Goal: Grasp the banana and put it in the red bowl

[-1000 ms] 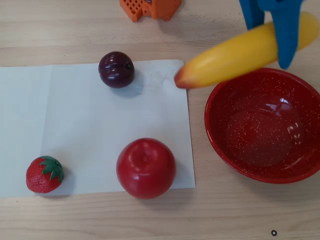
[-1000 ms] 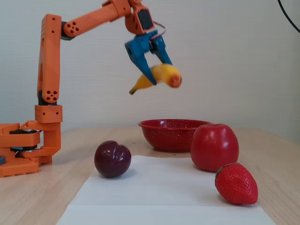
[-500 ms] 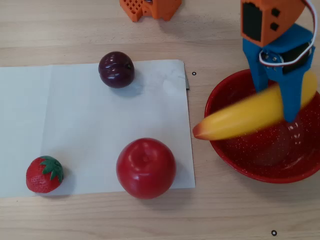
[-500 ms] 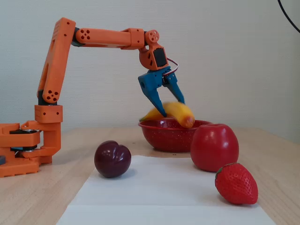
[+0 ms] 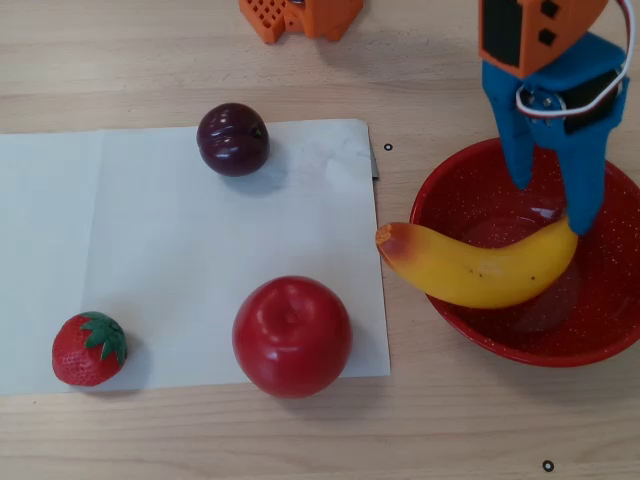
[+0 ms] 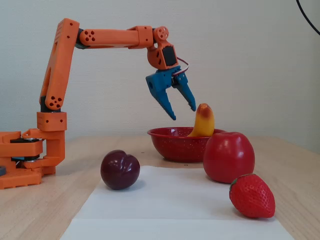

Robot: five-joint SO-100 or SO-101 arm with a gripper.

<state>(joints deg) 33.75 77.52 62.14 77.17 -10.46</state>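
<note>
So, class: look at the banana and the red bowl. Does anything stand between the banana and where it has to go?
Nothing visible does. The banana already lies in the red bowl, with its orange-brown end poking out over the rim. The open gripper hangs just above it, holding nothing.

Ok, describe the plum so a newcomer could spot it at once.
Start from the white paper sheet on the wooden table. At its far edge in the overhead view, towards the arm's orange base, sits the plum. It is the only dark purple fruit, smaller than the red apple and smoother than the strawberry.
</note>
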